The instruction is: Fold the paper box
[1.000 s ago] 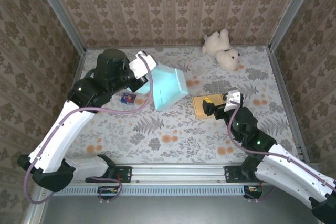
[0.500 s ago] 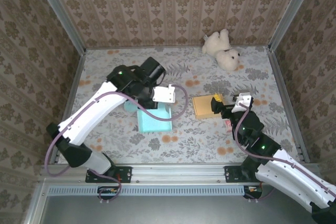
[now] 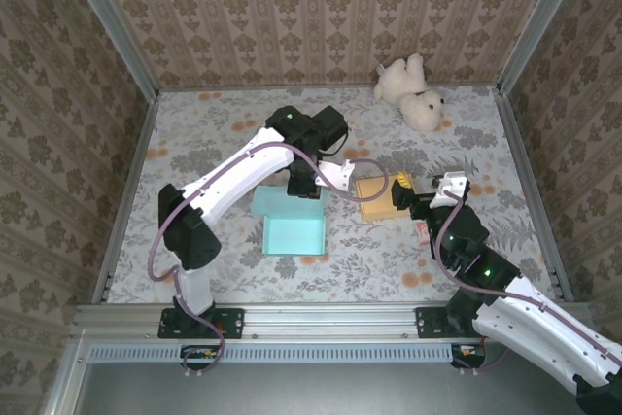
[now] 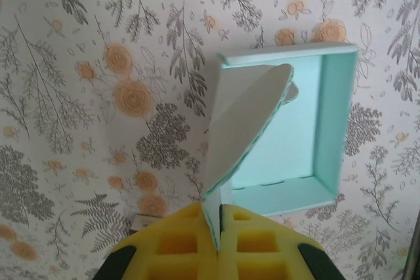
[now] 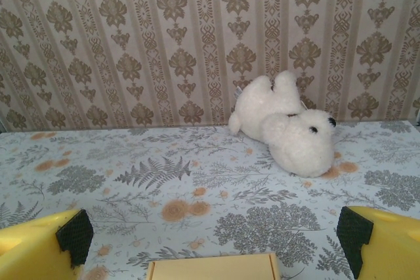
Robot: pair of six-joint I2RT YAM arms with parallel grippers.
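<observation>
The paper box (image 3: 294,235) is a pale teal tray lying open side up on the table, just left of centre. In the left wrist view its inside (image 4: 289,129) faces the camera, and a white flap (image 4: 246,122) rises from its left wall. My left gripper (image 3: 309,191) reaches down over the box's far edge. Its yellow fingers (image 4: 177,244) are shut on that flap (image 4: 218,224). My right gripper (image 3: 408,196) stands open to the right of the box. Its yellow fingers (image 5: 39,254) are spread wide with nothing between them.
A flat tan carton (image 3: 374,196) lies between the teal box and my right gripper; its far edge (image 5: 210,268) shows low in the right wrist view. A white plush bear (image 3: 413,92) lies by the back wall (image 5: 289,126). A small card (image 4: 141,223) sits just below my right gripper.
My left arm has moved a little to the right, carrying the teal box down onto the table. The right gripper drew back slightly from the tan carton.
</observation>
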